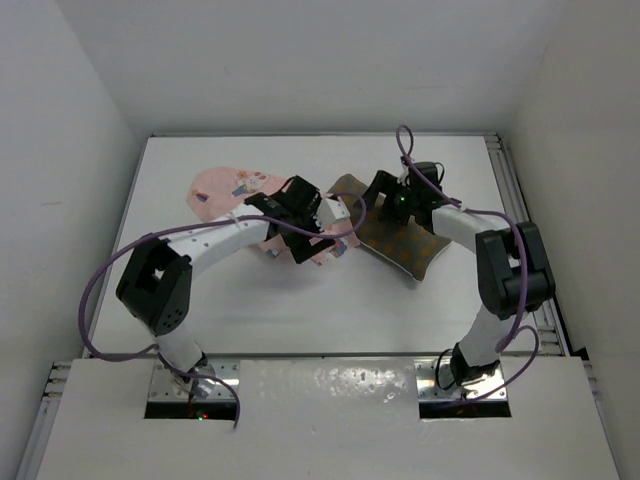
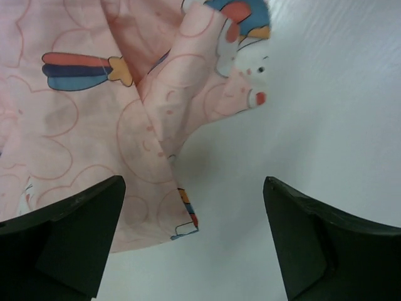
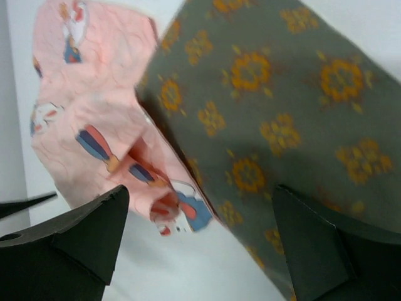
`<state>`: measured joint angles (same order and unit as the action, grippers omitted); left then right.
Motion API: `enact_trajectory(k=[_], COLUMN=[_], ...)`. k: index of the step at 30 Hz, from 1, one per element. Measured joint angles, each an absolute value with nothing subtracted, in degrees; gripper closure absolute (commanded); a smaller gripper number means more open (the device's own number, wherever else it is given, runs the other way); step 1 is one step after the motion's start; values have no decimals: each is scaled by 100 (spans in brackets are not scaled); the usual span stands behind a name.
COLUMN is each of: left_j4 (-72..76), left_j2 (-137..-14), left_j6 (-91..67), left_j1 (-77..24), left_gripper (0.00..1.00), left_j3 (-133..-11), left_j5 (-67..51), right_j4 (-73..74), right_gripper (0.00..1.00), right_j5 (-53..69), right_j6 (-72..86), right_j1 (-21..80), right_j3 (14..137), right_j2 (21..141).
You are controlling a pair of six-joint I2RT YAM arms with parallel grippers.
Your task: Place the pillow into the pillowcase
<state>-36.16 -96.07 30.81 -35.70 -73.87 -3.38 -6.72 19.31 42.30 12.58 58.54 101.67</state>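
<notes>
The pink rabbit-print pillowcase (image 1: pixel 226 188) lies crumpled at the back left of the white table. A fold of the pillowcase (image 2: pixel 94 119) reaches under my left gripper (image 1: pixel 322 232). The olive pillow (image 1: pixel 402 246) with orange flowers lies right of centre. In the right wrist view the left edge of the pillow (image 3: pixel 282 106) laps over the pillowcase. My left gripper (image 2: pixel 194 219) is open above the edge of the pillowcase, with the cloth's corner beside its left finger (image 2: pixel 69 238). My right gripper (image 3: pixel 200 232) is open too, hovering over the seam where cloth and pillow meet, holding nothing.
White walls enclose the table on three sides. A metal rail (image 1: pixel 520 220) runs along the right edge. Purple cables loop from both arms (image 1: pixel 100 290). Bare table shows in front of the two fabrics (image 1: pixel 330 310).
</notes>
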Motion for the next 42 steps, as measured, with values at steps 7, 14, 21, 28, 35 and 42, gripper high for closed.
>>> enact_trajectory(k=[7, 14, 21, 28, 35, 42], left_j4=[-3153, -2779, -2668, -3009, -3594, -3968], left_j2=[-9876, -9959, -10092, -10092, -10092, -10060], left_j6=[3514, 3767, 4224, 4263, 3798, 3511], left_j1=[-3636, -3638, -3638, -3573, -3273, -3131], left_gripper=[9, 28, 100, 100, 100, 100], left_j3=[-7297, -6938, -6884, -7282, -8385, -8318], left_j5=[816, 989, 1382, 1286, 838, 329], right_j4=[-237, -115, 1044, 1022, 816, 244], right_gripper=[5, 1, 1, 1, 6, 100], right_j5=[1680, 1326, 561, 635, 1079, 1675], right_j6=[4005, 3833, 2790, 1822, 1822, 2176], right_j1=[1046, 725, 698, 937, 1367, 1280], right_j3=[5592, 5548, 6790, 7872, 8374, 8165], right_j2=[9697, 9550, 10136, 10956, 12267, 12350])
